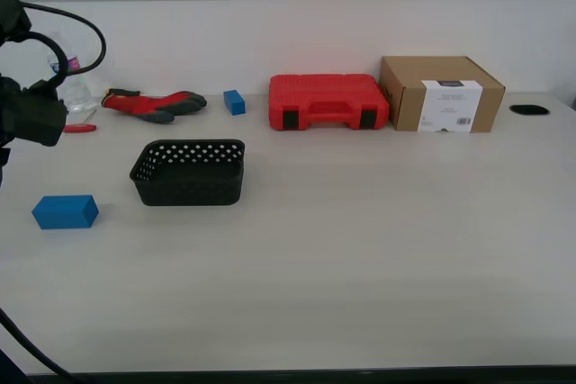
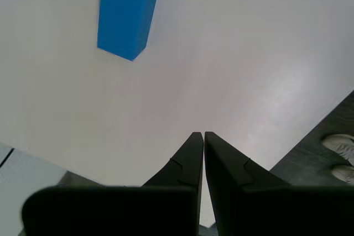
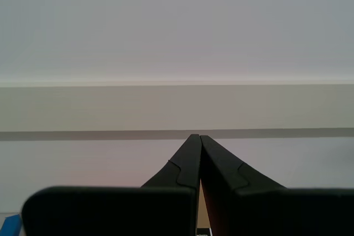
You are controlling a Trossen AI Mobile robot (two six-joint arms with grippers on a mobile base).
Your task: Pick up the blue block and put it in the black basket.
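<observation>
The blue block lies on the white table near the exterior view's left, a little to the left of the black basket. The basket is upright with nothing showing inside. In the first wrist view the blue block lies on the table well ahead of my first gripper, which is shut on nothing and hangs above the tabletop. My second gripper is shut too, holds nothing, and faces the far wall. A dark arm with cables hangs at the exterior view's left edge, above the block.
Along the back stand a red tool case, a cardboard box, a smaller blue block, red-and-grey gloves and a bottle. A person's shoes show on the floor past the table edge.
</observation>
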